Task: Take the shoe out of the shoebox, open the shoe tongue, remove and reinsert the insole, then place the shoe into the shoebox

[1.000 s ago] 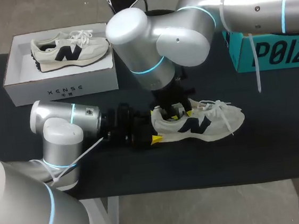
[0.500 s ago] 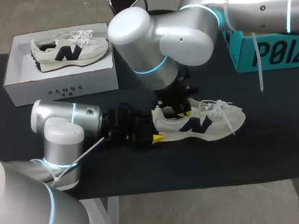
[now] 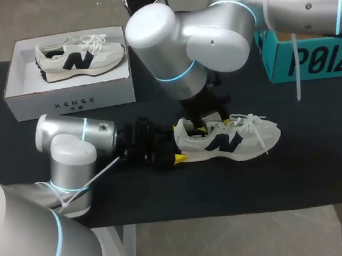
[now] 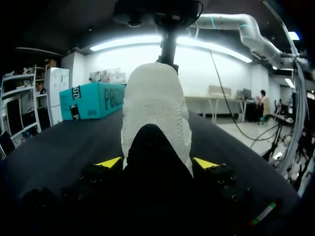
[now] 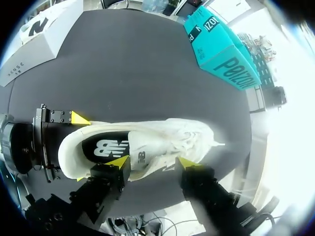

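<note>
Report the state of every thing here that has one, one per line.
shoe: out of its box, upright on the table.
insole: lying inside the shoe.
left gripper: shut on the shoe, at the heel.
right gripper: open, just above the shoe.
white shoebox: open, lid off.
second shoe: lying in the white shoebox.
teal box: open.

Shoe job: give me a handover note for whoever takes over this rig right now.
Left gripper shut on the heel of the shoe, which lies on the table.
Right gripper open, just above the shoe's opening, holding nothing.
Done: shoe is out of the shoebox, where a second shoe lies.
Insole sits inside the shoe; whether it has been out, cannot tell.
To do: return the shoe to the shoebox.
</note>
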You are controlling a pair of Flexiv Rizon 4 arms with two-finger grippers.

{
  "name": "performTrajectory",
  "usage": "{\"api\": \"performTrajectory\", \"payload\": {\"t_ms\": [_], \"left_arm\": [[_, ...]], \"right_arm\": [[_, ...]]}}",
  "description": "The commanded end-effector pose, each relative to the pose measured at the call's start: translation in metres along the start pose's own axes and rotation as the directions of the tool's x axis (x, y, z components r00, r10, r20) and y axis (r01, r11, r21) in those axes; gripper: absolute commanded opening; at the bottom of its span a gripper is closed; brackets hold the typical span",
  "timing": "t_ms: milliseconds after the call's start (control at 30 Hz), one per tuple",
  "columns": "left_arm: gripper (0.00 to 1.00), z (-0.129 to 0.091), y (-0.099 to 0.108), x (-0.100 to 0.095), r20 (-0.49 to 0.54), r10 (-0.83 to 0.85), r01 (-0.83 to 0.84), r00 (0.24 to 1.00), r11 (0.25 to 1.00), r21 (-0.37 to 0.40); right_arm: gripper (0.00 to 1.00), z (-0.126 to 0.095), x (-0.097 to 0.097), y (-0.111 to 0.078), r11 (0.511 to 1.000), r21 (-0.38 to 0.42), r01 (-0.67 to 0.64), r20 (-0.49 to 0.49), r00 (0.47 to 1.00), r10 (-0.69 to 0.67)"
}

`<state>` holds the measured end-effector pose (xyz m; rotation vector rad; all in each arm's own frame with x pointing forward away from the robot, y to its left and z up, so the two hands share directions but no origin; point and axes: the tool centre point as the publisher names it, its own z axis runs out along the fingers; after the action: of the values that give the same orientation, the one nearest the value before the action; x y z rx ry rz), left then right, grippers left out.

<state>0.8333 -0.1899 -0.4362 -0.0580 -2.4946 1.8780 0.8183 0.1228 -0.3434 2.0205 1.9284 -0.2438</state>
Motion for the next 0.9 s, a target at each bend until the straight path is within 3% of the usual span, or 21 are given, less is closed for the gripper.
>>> {"api": "performTrajectory", "payload": {"t_ms": [33,367,800,900], "left_arm": [[0.00,0.001,0.003,0.000,0.001,0.000,0.000,1.000,1.000,0.001],[0.00,0.001,0.003,0.000,0.001,0.000,0.000,1.000,1.000,0.001],[0.00,0.001,0.003,0.000,0.001,0.000,0.000,1.000,1.000,0.001],[0.00,0.001,0.003,0.000,0.001,0.000,0.000,1.000,1.000,0.001]], "right_arm": [[0.62,-0.001,0.004,0.006,1.000,-0.006,0.010,0.003,1.000,-0.010],[0.50,0.008,0.013,0.013,1.000,-0.019,0.024,0.003,1.000,-0.024],[0.47,0.019,0.013,0.009,0.998,-0.043,0.035,0.001,0.999,-0.034],[0.38,0.020,0.011,0.007,0.999,-0.043,0.030,0.003,1.000,-0.030]]}}
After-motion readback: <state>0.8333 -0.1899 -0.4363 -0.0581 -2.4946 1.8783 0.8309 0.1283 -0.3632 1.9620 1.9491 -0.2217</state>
